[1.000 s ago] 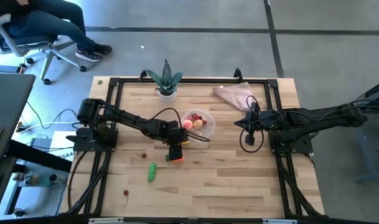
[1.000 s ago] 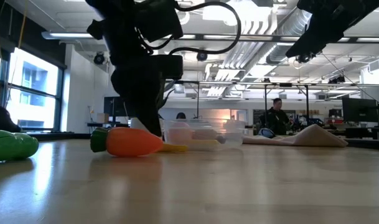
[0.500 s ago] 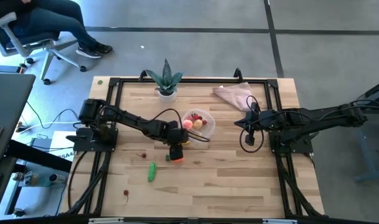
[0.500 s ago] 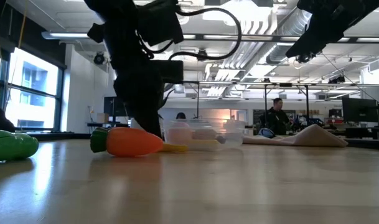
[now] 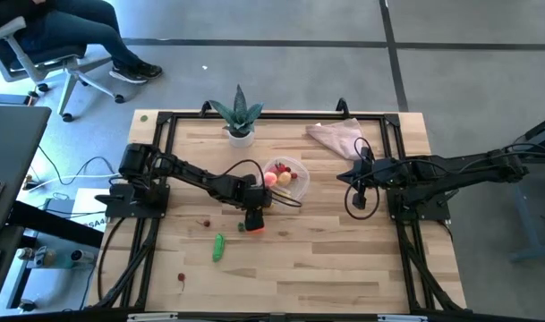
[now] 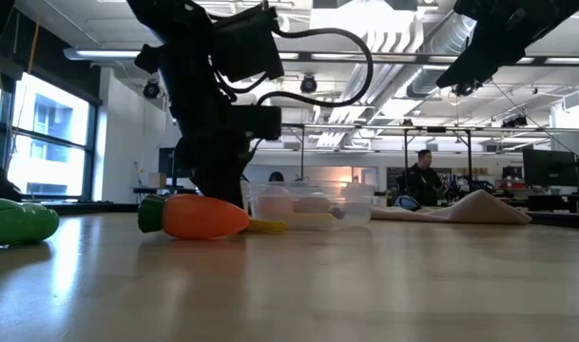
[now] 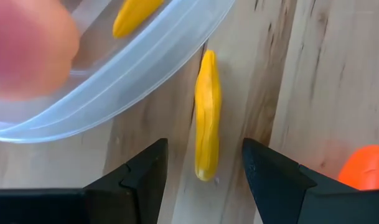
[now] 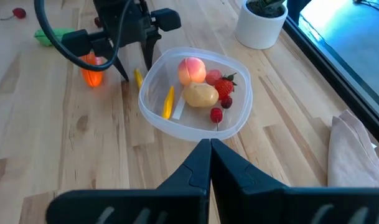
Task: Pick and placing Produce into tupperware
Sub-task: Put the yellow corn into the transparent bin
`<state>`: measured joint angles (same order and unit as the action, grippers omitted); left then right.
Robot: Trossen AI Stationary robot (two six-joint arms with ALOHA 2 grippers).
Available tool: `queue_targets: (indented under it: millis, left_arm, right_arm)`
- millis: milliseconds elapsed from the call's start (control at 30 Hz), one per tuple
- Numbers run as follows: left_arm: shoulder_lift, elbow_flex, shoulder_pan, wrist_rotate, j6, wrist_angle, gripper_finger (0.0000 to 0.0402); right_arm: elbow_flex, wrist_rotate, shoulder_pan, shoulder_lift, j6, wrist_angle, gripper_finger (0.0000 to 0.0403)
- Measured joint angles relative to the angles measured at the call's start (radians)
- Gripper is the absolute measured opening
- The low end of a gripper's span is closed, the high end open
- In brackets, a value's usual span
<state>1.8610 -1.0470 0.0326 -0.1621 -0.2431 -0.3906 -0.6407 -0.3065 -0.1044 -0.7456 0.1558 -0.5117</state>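
The clear round tupperware (image 5: 285, 177) stands mid-table holding a peach (image 8: 191, 68), a potato (image 8: 201, 94), a strawberry (image 8: 225, 86), red berries and a yellow piece (image 8: 168, 101). Another yellow piece (image 7: 207, 115) lies on the wood just outside its rim. My left gripper (image 7: 205, 165) points steeply down over it, open, one finger on either side of its near end, touching nothing. The orange carrot (image 5: 254, 225) lies beside that gripper, and the green cucumber (image 5: 218, 247) lies nearer the front. My right gripper (image 8: 209, 149) hangs shut to the tupperware's right.
A spiky plant in a white pot (image 5: 239, 121) stands at the far edge, and a pinkish cloth (image 5: 336, 136) lies at the far right. Tiny red berries (image 5: 206, 223) (image 5: 182, 277) lie loose on the left half. A seated person (image 5: 66, 27) is beyond the far left corner.
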Motion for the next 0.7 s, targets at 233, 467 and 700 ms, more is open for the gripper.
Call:
queue_targets:
  millis: [233,467,700]
  left_arm:
    - [0.0,0.0,0.0,-0.009,0.0,-0.008,0.0193]
    - [-0.001,0.0,0.0,-0.011,0.001,-0.013,0.0193]
    - [-0.001,0.0,0.0,-0.007,0.002,-0.016,0.0193]
  right_arm:
    - [0.0,0.0,0.0,0.0,0.0,0.0,0.0]
    - [0.0,0.0,0.0,0.0,0.0,0.0,0.0]
    - [0.0,0.0,0.0,0.0,0.0,0.0,0.0]
